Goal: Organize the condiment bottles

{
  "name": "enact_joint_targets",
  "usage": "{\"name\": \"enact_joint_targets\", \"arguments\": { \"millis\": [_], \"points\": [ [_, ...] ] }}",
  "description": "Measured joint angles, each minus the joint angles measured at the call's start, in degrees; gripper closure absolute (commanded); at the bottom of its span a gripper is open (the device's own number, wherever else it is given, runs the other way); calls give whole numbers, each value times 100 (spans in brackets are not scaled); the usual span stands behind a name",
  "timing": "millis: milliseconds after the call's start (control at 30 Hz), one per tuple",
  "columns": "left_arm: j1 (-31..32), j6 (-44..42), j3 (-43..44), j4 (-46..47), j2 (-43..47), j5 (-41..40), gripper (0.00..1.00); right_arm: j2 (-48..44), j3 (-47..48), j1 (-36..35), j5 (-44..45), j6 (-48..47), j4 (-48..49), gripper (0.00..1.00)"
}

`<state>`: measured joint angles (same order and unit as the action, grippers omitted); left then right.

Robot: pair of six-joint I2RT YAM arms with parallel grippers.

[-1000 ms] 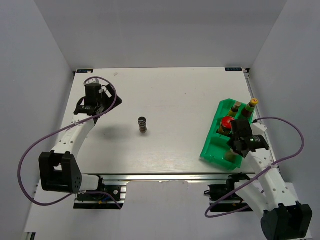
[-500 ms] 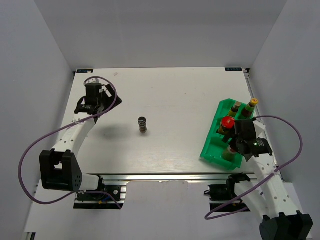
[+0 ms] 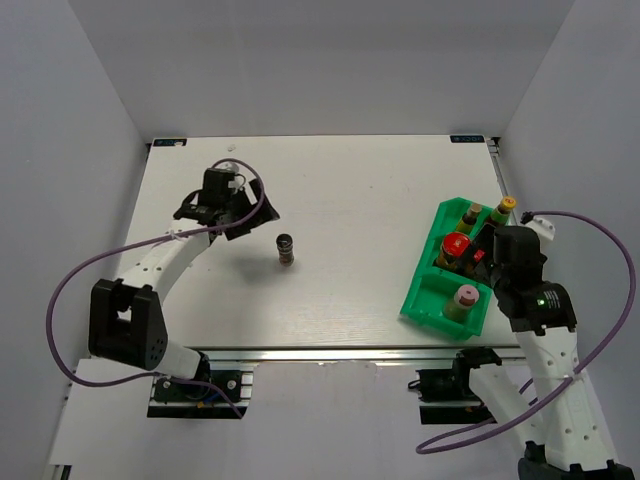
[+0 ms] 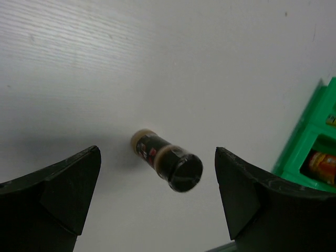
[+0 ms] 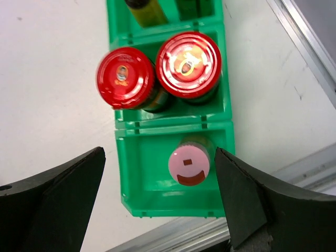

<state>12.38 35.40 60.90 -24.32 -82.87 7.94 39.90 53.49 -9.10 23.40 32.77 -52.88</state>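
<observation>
Black-capped spice jar (image 3: 286,249) stands upright just right of the left gripper (image 3: 232,213), the nearer one, jaws wide and empty (the right gripper (image 5: 158,153) likewise, over the green bin (image 3: 424,297)).

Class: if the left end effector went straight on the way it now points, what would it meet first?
Most likely the spice jar, standing centred ahead of the open left end effector. Depth is unclear, so it might touch the table just short of it.
</observation>
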Motion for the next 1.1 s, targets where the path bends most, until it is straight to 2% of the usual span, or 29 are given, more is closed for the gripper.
{"name": "enact_joint_targets", "arguments": {
  "millis": [200,433,667,900,1100],
  "points": [
    [590,66,463,-507,-297,0,8,4,-74,0,-330,-457,452,11],
    [1023,212,885,-1207,-813,-581,20,175,-385,0,-608,-815,920,11],
    [1685,267,1215,-1810,-1172,-1322,20,26,-586,0,-717,-1062,1419,11],
    [1878,304,1414,-2118,-1281,-1749,29,52,-785,0,-756,-1128,1593,11],
    [1930,280,1878,-2396,-1764,-1958,41,-57,-848,0,-774,-1156,1698,11]
  ]
}}
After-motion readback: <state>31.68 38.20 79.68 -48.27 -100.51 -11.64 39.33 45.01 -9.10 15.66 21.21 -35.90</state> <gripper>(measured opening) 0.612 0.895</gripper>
